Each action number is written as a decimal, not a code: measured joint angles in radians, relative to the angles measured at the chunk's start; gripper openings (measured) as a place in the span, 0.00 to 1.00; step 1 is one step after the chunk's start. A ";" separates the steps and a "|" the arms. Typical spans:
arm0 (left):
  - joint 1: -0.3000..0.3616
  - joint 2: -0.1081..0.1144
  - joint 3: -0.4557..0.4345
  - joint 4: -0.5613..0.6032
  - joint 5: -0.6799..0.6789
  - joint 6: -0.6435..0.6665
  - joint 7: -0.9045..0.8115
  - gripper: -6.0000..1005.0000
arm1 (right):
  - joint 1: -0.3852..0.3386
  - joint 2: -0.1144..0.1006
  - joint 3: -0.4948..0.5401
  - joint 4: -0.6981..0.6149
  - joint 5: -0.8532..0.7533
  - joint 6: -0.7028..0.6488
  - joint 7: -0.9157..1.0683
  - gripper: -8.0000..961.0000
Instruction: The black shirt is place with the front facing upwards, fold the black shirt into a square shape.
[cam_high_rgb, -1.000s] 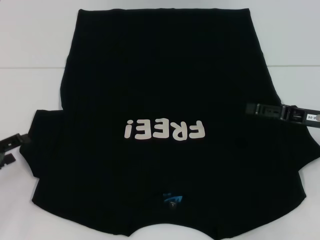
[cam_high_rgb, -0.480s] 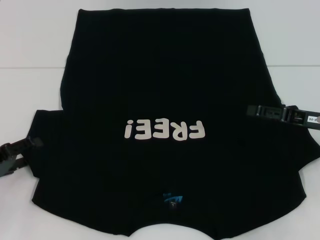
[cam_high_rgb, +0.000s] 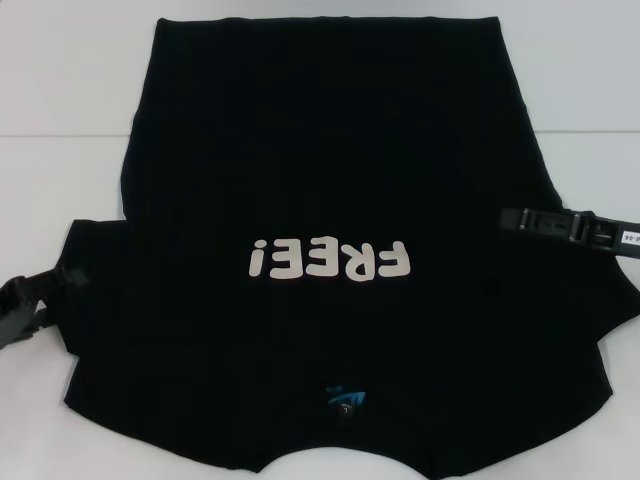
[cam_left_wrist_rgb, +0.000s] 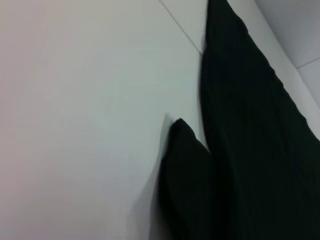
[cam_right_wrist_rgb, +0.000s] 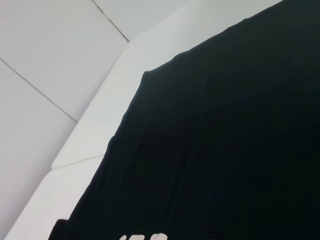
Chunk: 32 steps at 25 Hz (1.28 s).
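The black shirt (cam_high_rgb: 320, 150) lies flat on the white table, front up, with its collar toward me. Its pale "FREE!" lettering (cam_high_rgb: 330, 260) reads upside down, and the blue neck label (cam_high_rgb: 345, 400) sits near the bottom edge. My left gripper (cam_high_rgb: 75, 277) is low at the edge of the shirt's left sleeve; the left wrist view shows that sleeve tip (cam_left_wrist_rgb: 190, 185) beside the shirt's body. My right gripper (cam_high_rgb: 508, 218) reaches in over the shirt's right side, above the right sleeve. The right wrist view looks across the shirt (cam_right_wrist_rgb: 225, 140) toward its far hem corner.
The white table (cam_high_rgb: 60, 100) shows bare on both sides of the shirt and beyond its far hem. Seams between table panels (cam_right_wrist_rgb: 45, 95) run across the surface. The shirt's near edge shows at the bottom of the head view.
My left gripper has moved right, up to the left sleeve's edge. My right gripper has drawn back slightly to the right. The shirt has not shifted.
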 joint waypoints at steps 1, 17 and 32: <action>-0.001 0.000 0.000 0.005 0.004 -0.002 -0.001 0.86 | -0.001 -0.001 0.001 0.000 0.003 0.000 0.000 0.78; -0.019 -0.011 0.040 0.043 0.040 -0.035 -0.032 0.48 | -0.003 -0.003 0.009 0.000 0.011 -0.005 0.000 0.78; -0.008 -0.030 0.089 0.156 0.070 -0.053 -0.016 0.02 | -0.005 -0.004 0.022 0.000 0.011 -0.008 0.003 0.78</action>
